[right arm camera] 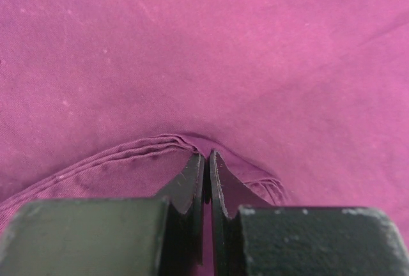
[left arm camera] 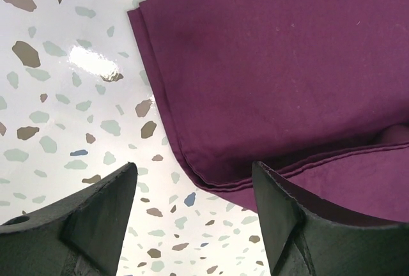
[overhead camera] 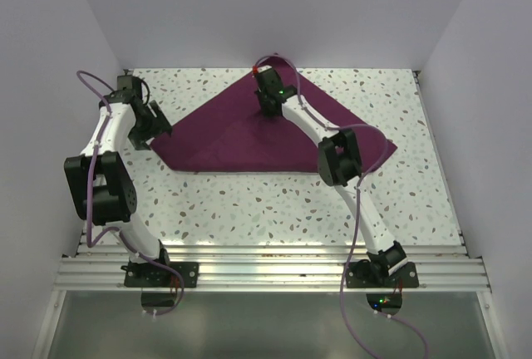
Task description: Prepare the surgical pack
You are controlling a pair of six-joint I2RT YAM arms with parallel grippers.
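The dark-purple cloth point(overhead camera: 241, 143) of the surgical pack lies folded into a triangle at the back middle of the speckled table. My right gripper point(overhead camera: 270, 108) reaches over its upper part. In the right wrist view the right gripper point(right arm camera: 208, 154) is shut, pinching a hemmed fold of the cloth point(right arm camera: 192, 52) between its tips. My left gripper point(overhead camera: 155, 126) hovers at the cloth's left corner. In the left wrist view it point(left arm camera: 195, 170) is open, with bare table between the fingers and the cloth's layered corner point(left arm camera: 275, 65) just ahead and under the right finger.
White walls close in the table point(overhead camera: 274, 209) on the left, back and right. An aluminium rail point(overhead camera: 266, 269) carrying both arm bases runs along the near edge. Purple cables loop beside each arm.
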